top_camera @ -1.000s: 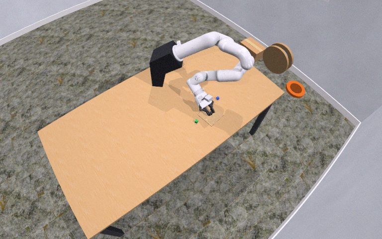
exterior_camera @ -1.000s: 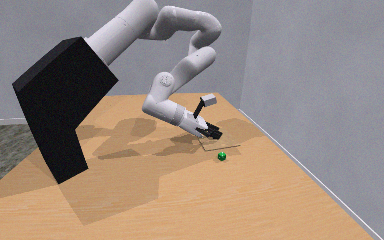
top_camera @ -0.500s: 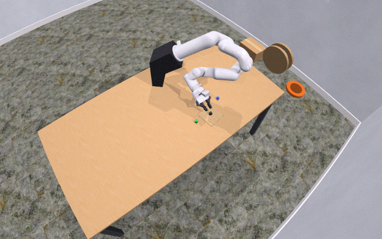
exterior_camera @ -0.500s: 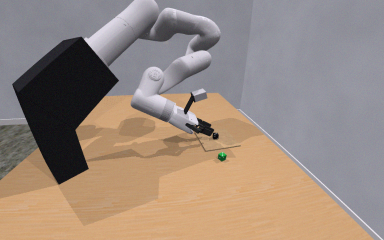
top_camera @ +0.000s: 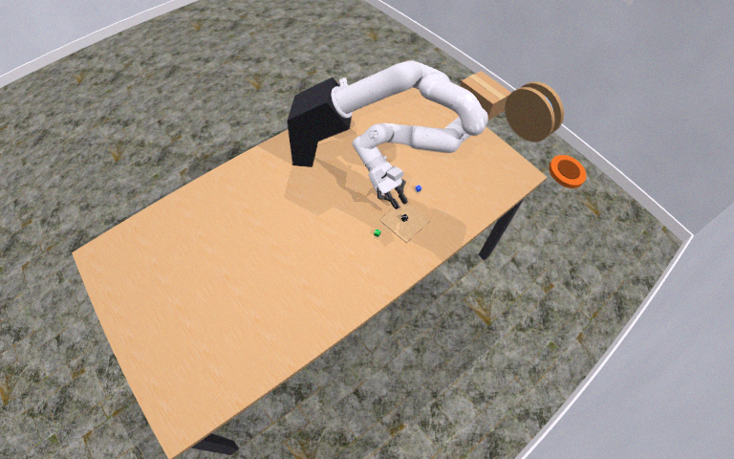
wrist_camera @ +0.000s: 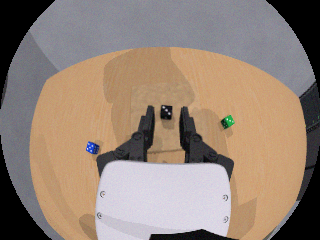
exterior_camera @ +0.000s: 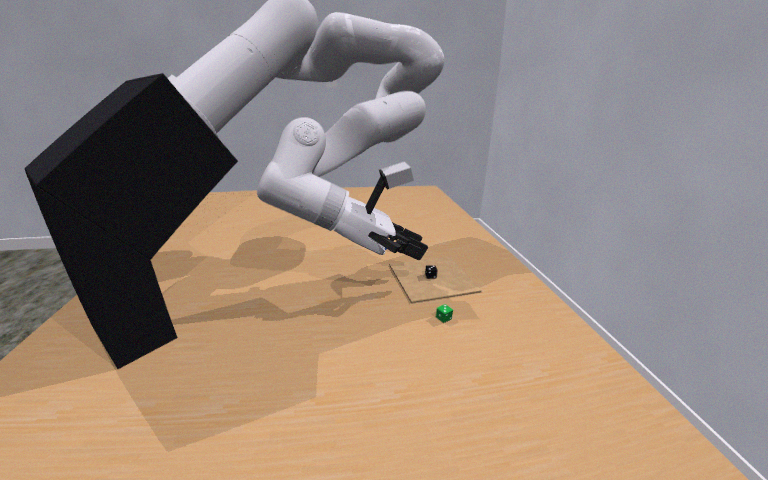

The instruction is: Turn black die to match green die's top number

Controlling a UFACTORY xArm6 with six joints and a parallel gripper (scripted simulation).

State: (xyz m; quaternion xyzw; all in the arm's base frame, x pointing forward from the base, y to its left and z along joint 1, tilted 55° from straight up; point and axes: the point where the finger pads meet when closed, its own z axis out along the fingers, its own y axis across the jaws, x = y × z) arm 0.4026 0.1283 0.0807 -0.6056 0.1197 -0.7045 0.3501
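Note:
The black die (top_camera: 404, 217) lies flat on the thin tan mat (top_camera: 404, 223), well inside its edges; it also shows in the exterior view (exterior_camera: 431, 271). My gripper (exterior_camera: 416, 247) hovers tilted just behind and above the die, apart from it, with its fingers partly open and nothing between them. In the wrist view the die (wrist_camera: 166, 112) sits just beyond my fingertips. The green die (exterior_camera: 444, 313) lies on the table just off the mat's near edge. The pips on both dice show in the wrist view.
A blue die (top_camera: 418, 187) lies on the table beyond the mat, well away from the far edge. The arm's black base block (top_camera: 313, 121) stands at the table's back. The table's right edge runs well away from the mat.

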